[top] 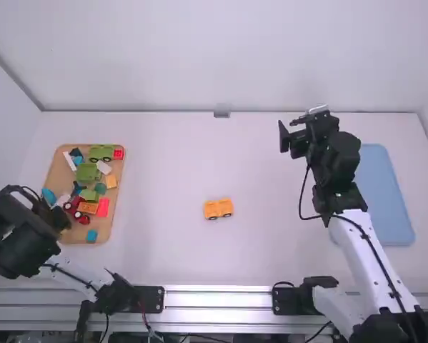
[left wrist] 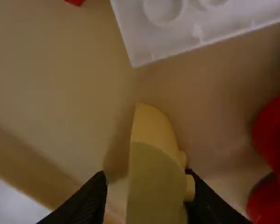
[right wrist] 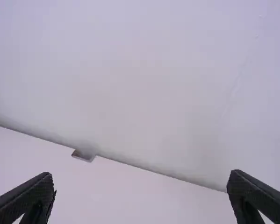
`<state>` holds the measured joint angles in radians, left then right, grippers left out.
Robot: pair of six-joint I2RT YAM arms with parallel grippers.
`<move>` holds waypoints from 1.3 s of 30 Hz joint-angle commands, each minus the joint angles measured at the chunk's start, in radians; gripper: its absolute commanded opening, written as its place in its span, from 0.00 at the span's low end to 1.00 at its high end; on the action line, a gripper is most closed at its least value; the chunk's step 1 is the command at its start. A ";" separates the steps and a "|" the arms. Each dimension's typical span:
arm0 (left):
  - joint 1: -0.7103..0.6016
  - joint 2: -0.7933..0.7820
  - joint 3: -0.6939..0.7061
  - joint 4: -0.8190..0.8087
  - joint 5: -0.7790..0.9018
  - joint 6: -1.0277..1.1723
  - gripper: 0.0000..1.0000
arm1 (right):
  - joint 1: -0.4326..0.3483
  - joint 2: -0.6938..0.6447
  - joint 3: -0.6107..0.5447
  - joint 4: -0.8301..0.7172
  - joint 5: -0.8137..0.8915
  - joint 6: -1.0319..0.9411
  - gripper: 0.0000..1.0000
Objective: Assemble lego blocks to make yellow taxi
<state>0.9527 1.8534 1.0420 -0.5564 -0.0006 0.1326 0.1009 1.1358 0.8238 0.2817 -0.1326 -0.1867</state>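
Yellow block (left wrist: pixel 154 163) sits between the left tool (top: pixel 56 220)'s parted fingers, with a gap on one side. The little orange car (top: pixel 218 209) is on the tabletop (top: pixel 199 164), well away from the right tool (top: pixel 291 137), whose fingers are wide apart

Seemingly pale-yellow curved block (left wrist: pixel 154 140)

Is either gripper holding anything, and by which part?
The right gripper holds nothing. The left gripper is right at a yellow block, but whether it grips it cannot be told.
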 commanded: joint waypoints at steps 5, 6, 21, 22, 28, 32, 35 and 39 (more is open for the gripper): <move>-0.004 0.010 -0.009 0.010 0.017 0.014 0.29 | 0.006 0.003 0.039 0.003 -0.002 0.006 0.98; -0.005 0.010 -0.009 0.013 0.020 0.014 0.28 | 0.005 0.003 0.039 0.003 -0.002 0.007 0.99; -0.028 -0.031 0.047 -0.064 0.008 -0.014 0.16 | 0.058 0.003 0.039 0.049 -0.134 0.003 0.98; -0.041 -0.056 0.046 -0.070 0.012 -0.011 0.16 | 0.068 0.004 0.039 0.057 -0.132 0.003 0.99; -0.175 -0.301 -0.021 -0.024 0.011 -0.008 0.12 | 0.103 0.085 0.050 0.156 -0.135 0.055 0.99; -0.313 -0.510 -0.081 0.022 0.056 0.053 0.11 | 0.097 0.200 0.143 0.111 -0.240 0.127 0.99; -0.389 -0.608 -0.098 0.028 0.093 0.102 0.14 | 0.095 0.284 0.227 0.050 -0.329 0.137 0.98; -0.562 -0.753 -0.103 0.039 0.169 0.102 0.08 | 0.110 0.441 0.390 -0.077 -0.494 0.138 0.99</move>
<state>0.4496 1.1435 0.9512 -0.5243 0.0967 0.2077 0.2008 1.5246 1.1297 0.2295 -0.4808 -0.0681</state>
